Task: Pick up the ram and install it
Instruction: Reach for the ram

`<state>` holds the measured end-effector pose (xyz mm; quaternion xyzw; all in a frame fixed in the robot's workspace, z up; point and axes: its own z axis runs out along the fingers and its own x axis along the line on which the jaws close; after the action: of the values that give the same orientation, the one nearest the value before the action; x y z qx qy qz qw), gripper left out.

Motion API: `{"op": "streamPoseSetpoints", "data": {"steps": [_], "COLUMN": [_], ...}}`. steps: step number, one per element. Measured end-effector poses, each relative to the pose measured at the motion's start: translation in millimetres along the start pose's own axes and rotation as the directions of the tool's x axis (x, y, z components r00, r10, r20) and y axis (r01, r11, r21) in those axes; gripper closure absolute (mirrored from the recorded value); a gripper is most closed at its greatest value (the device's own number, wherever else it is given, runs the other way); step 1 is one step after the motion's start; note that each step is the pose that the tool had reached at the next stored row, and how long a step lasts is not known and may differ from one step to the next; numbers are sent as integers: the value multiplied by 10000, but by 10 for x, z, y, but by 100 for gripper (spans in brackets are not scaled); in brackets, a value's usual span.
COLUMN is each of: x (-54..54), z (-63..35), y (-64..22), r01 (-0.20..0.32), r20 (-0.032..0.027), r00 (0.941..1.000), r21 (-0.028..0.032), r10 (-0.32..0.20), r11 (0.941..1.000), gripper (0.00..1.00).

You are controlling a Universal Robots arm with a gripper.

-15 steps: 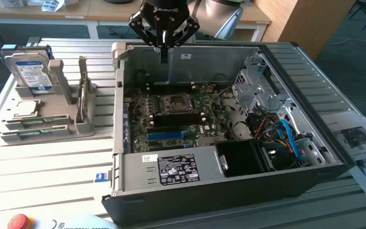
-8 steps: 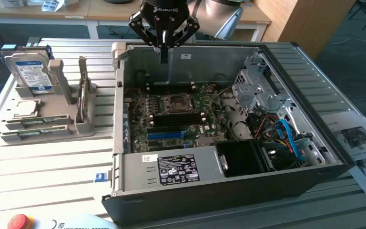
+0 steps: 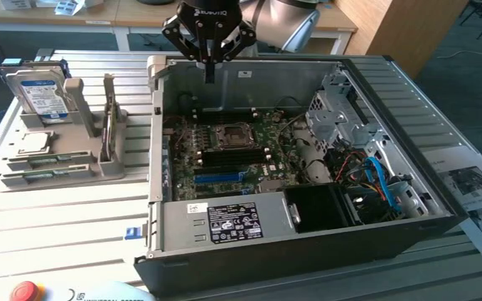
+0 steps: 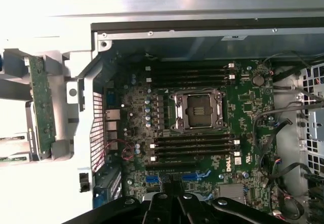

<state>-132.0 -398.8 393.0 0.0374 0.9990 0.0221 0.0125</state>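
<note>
Fingers (image 3: pixel 210 69) pressed together, nothing pinched between them. Gripper (image 3: pixel 210 79) hung over the far side of the open computer case (image 3: pixel 308 251), above the motherboard (image 3: pixel 233 147). Ram (image 3: pixel 110 119) stood on edge in a grey rack (image 3: pixel 78 110) outside the case, on the exterior view's left, well apart from the gripper. Hard drive (image 3: pixel 40 94) stood upright in the same rack, behind the ram. From the wrist, ram (image 4: pixel 43 107) sat at the left edge of the view.

Ram (image 4: pixel 43 107): one long, narrow green circuit-board stick. I see it standing on its long edge in a grey holder (image 3: pixel 113 166), just outside the open computer case (image 3: pixel 308 251).
</note>
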Motion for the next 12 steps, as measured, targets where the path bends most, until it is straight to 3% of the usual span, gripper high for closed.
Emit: {"op": "streamPoseSetpoints", "data": {"steps": [12], "x": [429], "z": [-4], "y": [-33], "r01": [-28], "r20": [1], "r00": [10000], "r21": [2], "r10": [28], "r11": [10000], "gripper": [90]}}
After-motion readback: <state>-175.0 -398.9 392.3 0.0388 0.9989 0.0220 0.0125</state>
